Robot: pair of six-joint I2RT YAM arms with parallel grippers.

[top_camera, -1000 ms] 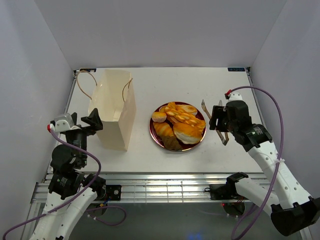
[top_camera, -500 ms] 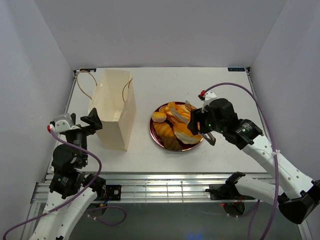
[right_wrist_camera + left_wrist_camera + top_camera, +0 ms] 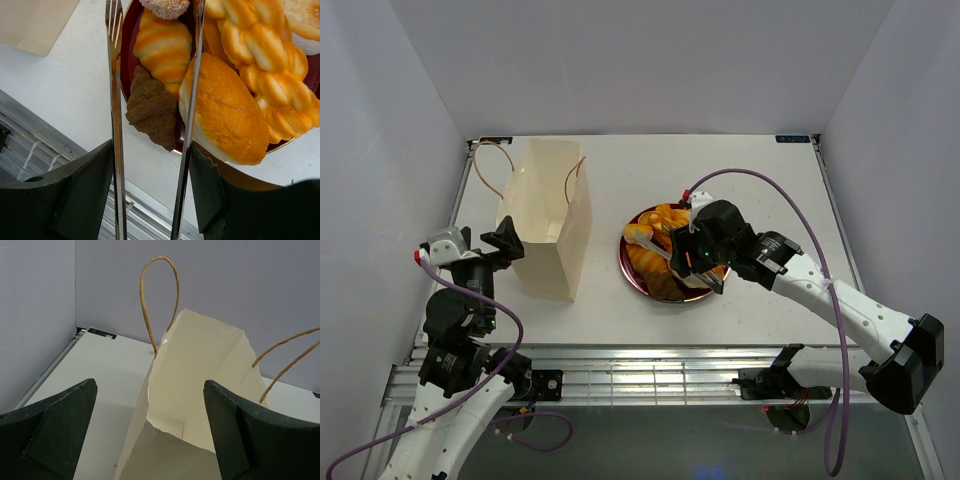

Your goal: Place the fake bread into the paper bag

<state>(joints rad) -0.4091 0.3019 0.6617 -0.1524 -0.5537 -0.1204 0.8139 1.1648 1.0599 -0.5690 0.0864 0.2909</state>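
The fake bread (image 3: 658,220) is piled on a dark red plate (image 3: 631,271). The right wrist view shows a brown croissant (image 3: 150,107), a striped roll (image 3: 162,47), a large golden bun (image 3: 227,110) and a braided loaf (image 3: 255,45). My right gripper (image 3: 695,262) is partly open around thin metal tongs (image 3: 116,125), held over the plate's near side. The tong arms are spread, one on each side of the croissant. The paper bag (image 3: 548,215) stands upright and open at the left. My left gripper (image 3: 505,240) is open and empty beside the bag (image 3: 200,370).
The bag's brown cord handles (image 3: 159,295) stick up above its open mouth. Grey walls enclose the table on three sides. A metal rail (image 3: 640,375) runs along the near edge.
My right arm has swung left with the tongs, from the right of the plate to over the bread. The left arm and the bag have not moved.
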